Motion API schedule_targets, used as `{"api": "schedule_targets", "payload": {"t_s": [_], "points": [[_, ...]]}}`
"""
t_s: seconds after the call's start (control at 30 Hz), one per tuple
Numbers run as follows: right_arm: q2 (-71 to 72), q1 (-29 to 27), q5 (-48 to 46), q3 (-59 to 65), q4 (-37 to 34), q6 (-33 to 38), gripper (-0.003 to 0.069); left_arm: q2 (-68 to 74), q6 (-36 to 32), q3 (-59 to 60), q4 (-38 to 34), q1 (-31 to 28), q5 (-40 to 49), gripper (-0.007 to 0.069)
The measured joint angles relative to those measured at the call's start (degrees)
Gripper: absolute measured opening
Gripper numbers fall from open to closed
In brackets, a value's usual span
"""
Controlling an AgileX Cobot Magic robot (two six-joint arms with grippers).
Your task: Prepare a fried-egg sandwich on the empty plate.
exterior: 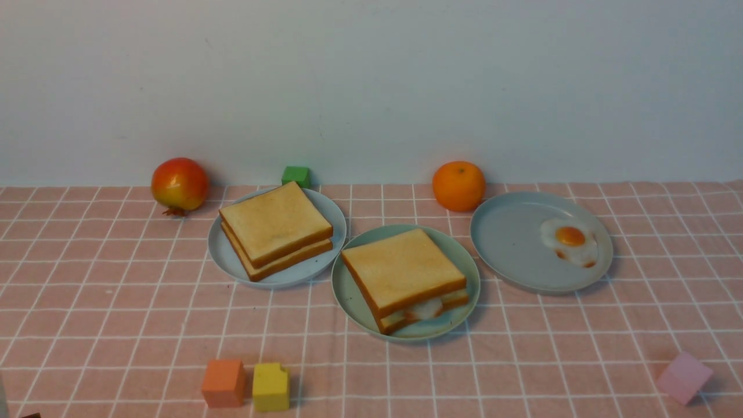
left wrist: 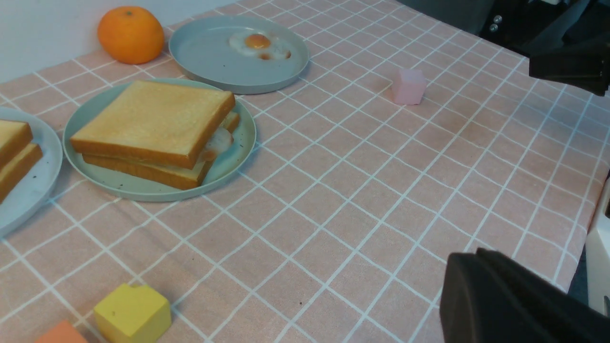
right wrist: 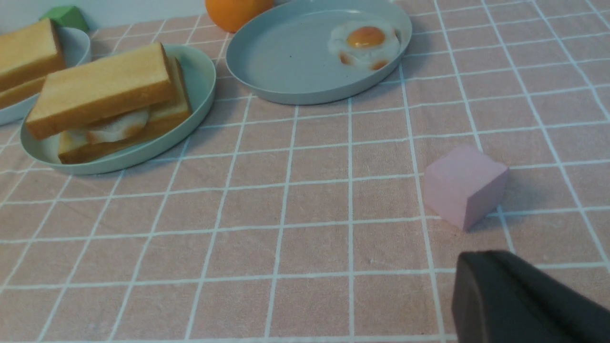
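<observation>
View from my station. The fried-egg sandwich (exterior: 404,277) sits assembled on the mint-green plate (exterior: 348,290) at the centre of the counter (exterior: 116,302): two toast slices with white egg showing at the near right edge. To its left and slightly farther, a paler plate (exterior: 223,255) carries an egg-less toast pile (exterior: 275,229); to its right, another pale plate (exterior: 511,244) holds a bare fried egg (exterior: 570,240). A pomegranate (exterior: 180,184), green block (exterior: 296,175) and orange (exterior: 458,186) line the far edge; orange (exterior: 223,382) and yellow (exterior: 270,386) blocks lie near left, a pink block (exterior: 684,376) near right.

I see neither hand in the front view. In its wrist view, my left hand (left wrist: 481,286) appears as a dark closed tip at the near edge, well apart from the sandwich. My right hand (right wrist: 486,286) is likewise closed and empty, near the pink block, the sandwich well off to its far left.
</observation>
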State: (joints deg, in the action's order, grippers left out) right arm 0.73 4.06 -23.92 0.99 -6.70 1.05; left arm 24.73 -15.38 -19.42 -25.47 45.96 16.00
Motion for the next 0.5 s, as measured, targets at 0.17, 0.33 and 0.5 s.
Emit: {"api": "schedule_targets", "payload": {"t_s": [0.17, 0.33, 0.5], "points": [[0.0, 0.0, 0.15, 0.0, 0.05, 0.0, -0.0007, 0.0, 0.0, 0.0, 0.0, 0.0, 0.41, 0.0012], [0.0, 0.0, 0.15, 0.0, 0.05, 0.14, -0.0006, 0.0, 0.0, 0.0, 0.0, 0.0, 0.57, 0.0012], [0.0, 0.0, 0.2, 0.01, 0.05, 0.16, -0.0002, 0.0, 0.0, 0.0, 0.0, 0.0, 0.57, 0.0012]]}}
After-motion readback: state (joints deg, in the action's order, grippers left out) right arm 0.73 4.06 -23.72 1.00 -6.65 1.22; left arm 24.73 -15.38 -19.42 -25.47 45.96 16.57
